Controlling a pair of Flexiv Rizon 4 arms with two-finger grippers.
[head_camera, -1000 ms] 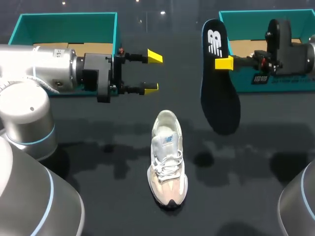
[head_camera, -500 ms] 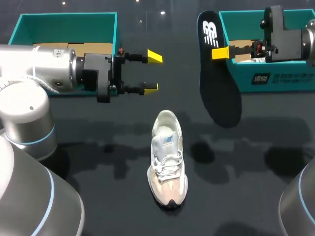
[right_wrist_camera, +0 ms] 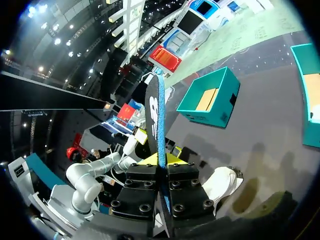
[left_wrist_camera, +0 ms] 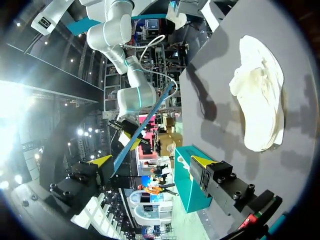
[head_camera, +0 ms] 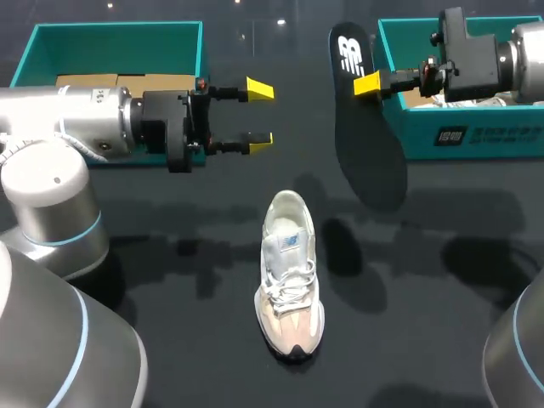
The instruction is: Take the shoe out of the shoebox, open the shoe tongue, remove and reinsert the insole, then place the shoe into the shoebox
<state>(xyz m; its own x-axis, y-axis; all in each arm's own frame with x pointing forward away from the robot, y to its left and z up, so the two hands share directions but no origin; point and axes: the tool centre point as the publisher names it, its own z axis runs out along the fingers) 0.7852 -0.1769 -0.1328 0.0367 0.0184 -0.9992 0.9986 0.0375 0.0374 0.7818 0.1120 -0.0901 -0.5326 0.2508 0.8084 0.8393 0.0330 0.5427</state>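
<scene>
1. Head view: shoe (head_camera: 290, 274) lies on the desk (head_camera: 170, 340), off to one side of the released, empty left claw (head_camera: 260, 115).
2. Right claw (head_camera: 367, 83) is clenched on the insole (head_camera: 365, 153), held off the desk, beside the shoebox (head_camera: 476, 136).

White and beige shoe (head_camera: 288, 276), black insole (head_camera: 364, 136) with white logo, teal shoeboxes (head_camera: 463, 136), dark desk (head_camera: 170, 340), yellow-tipped end effectors (head_camera: 259, 115)
</scene>
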